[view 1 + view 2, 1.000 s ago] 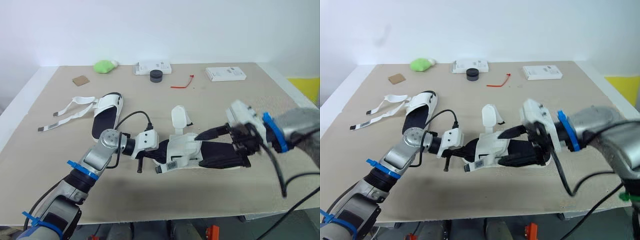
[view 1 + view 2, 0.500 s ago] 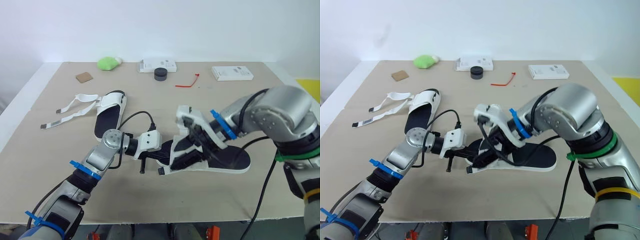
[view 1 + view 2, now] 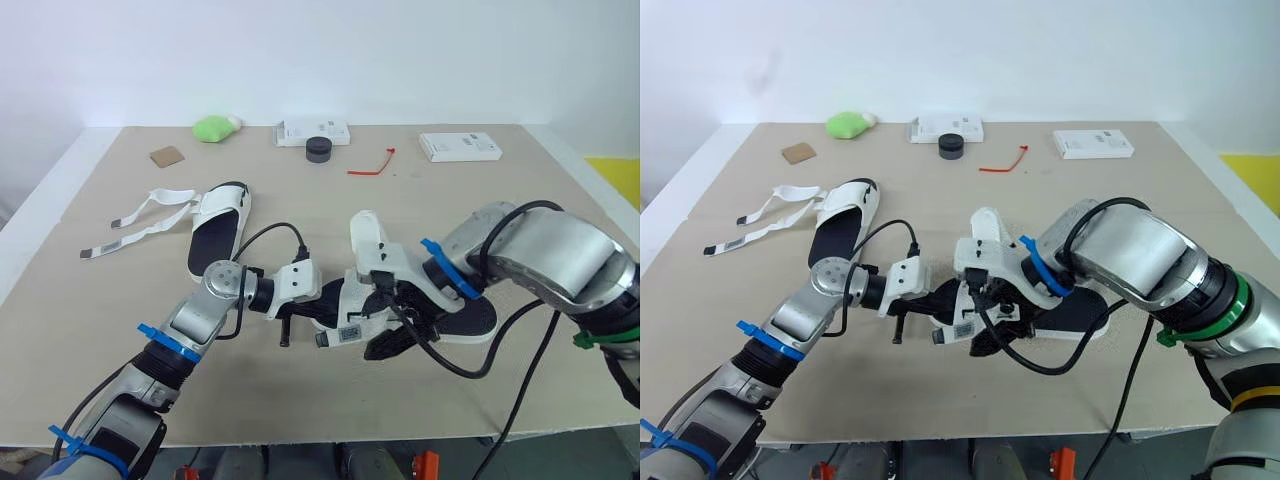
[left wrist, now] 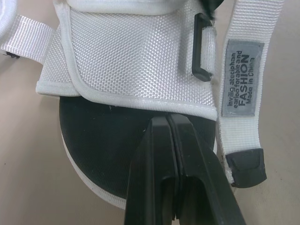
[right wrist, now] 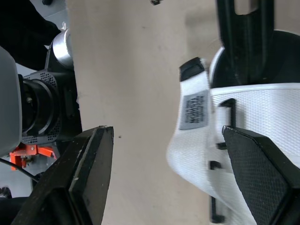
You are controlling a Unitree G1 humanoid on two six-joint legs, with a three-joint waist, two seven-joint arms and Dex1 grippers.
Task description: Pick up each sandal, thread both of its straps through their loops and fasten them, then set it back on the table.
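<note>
Since the previous frame the right pincer (image 5: 165, 132) has swung down to the near side of the sandal (image 3: 365, 298). It is wide open and empty, bracketing the loose labelled strap (image 5: 193, 110). The left pincer (image 4: 167, 121), fully closed, pins the sandal to the worktop (image 3: 520, 210), so a grasp on the strap for threading appears imminent.

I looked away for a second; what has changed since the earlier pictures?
The right gripper swung from over the heel end of the near sandal to its front strap, open on either side of it. The left gripper stays shut at the toe; the other sandal lies unmoved.
</note>
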